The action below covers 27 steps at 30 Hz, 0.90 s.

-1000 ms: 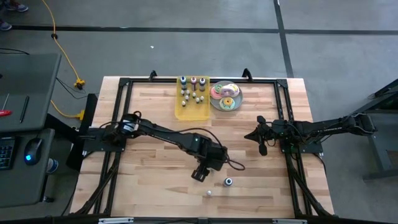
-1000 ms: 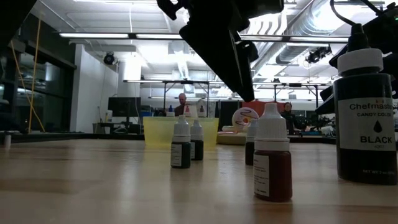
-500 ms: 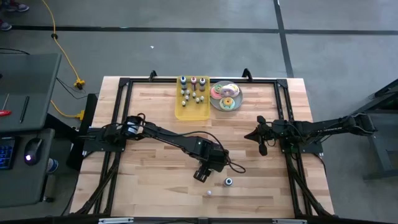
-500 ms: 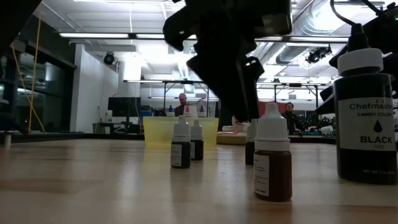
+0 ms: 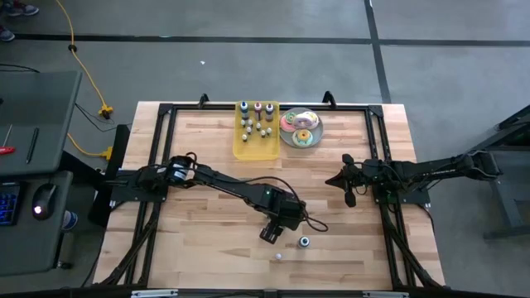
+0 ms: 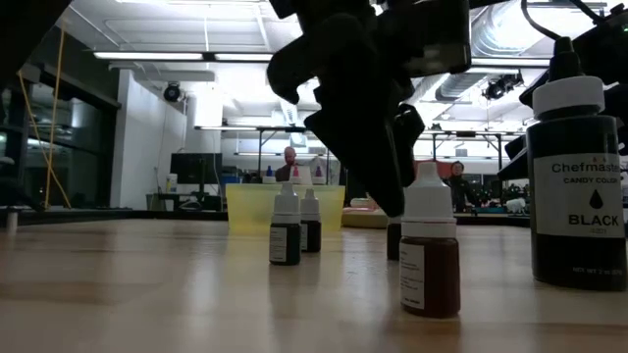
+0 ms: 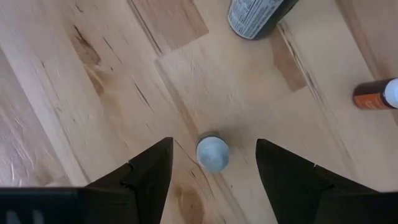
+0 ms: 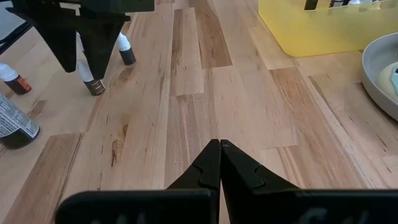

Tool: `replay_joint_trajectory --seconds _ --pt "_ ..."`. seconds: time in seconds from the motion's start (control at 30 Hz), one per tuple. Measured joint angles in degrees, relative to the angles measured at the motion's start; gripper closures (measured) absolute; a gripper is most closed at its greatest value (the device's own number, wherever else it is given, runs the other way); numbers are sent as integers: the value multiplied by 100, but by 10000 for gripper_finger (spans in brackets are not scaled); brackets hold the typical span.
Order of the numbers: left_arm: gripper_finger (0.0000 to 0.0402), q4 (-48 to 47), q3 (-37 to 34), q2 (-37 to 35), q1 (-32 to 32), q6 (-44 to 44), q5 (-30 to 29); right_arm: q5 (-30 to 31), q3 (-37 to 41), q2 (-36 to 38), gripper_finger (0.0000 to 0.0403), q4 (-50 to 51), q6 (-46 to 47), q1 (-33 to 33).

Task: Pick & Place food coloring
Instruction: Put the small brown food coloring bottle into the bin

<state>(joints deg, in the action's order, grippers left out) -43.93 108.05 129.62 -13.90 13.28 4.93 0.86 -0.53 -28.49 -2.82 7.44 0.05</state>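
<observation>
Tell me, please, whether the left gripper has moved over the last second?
Yes. In the high view the left gripper, fingers open, has shifted slightly toward the table's near edge and right, closer to the dark-capped bottle.

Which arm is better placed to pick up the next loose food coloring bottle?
Left. The left gripper hangs open right over a small bottle, its cap between the fingers. The right gripper is shut and waits at the table's right edge, far away.

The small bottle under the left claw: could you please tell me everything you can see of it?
The bottle stands upright on the wooden table, seen from above as a round whitish cap, so its body is hidden. It sits between the open fingers of the left claw, which hovers over it without touching it. Nothing but the table touches it. A larger dark bottle and a small orange-brown one stand apart from it.
</observation>
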Motion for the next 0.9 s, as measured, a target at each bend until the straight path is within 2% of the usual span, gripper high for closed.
replay_joint_trajectory --seconds 0.63,0.9 --pt "180 8 0 0 88 17 -16 1 -1 1 402 3 0 1" --pt "244 9 0 -2 82 19 -13 2 1 0 402 3 0 -1"
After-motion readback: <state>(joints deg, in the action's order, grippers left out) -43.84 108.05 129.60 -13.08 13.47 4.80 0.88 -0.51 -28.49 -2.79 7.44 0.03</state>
